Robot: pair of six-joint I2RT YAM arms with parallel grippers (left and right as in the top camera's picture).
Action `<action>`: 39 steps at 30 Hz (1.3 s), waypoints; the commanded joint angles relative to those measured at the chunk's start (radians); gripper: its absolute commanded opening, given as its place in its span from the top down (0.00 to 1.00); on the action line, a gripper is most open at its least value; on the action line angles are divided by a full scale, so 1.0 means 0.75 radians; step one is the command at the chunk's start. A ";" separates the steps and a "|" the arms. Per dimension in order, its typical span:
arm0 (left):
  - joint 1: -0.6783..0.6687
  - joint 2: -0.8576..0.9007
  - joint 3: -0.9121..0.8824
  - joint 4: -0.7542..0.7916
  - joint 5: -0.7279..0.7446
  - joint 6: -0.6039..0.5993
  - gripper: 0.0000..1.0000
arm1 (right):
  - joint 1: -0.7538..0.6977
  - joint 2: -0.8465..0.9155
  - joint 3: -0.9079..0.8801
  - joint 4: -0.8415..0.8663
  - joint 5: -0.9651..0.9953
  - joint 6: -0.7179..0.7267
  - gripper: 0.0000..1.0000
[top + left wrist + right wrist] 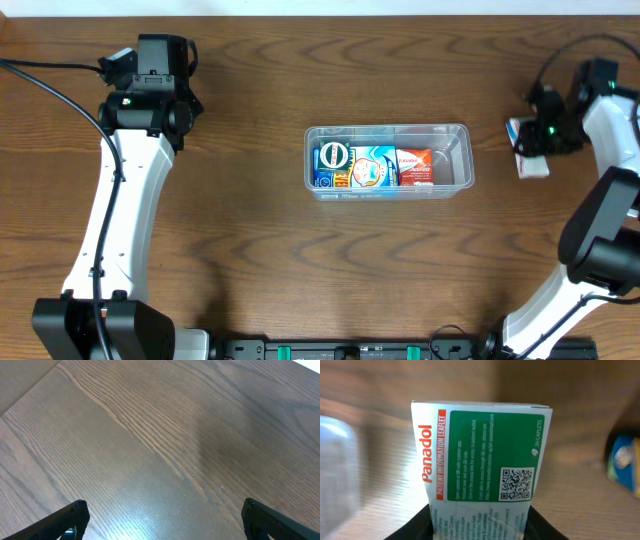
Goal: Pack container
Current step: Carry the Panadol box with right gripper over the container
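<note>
The container, a clear plastic tub, lies at the table's middle with three small boxes standing in its left part. At the far right, my right gripper is shut on a white and green Panadol box. Its black fingers press both sides of the box's lower end, just above the wood. The box shows white under the gripper from overhead. The container is a blur at the left of the right wrist view. My left gripper hangs open over bare wood at the far left.
A blue object lies on the table at the right edge of the right wrist view, blurred. The right arm's base stands at the near right. The left arm runs along the table's left side.
</note>
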 commanded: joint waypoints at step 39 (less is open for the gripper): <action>0.005 -0.007 0.010 -0.004 -0.021 0.013 0.02 | 1.027 -0.311 -0.109 -0.061 0.022 -0.804 0.35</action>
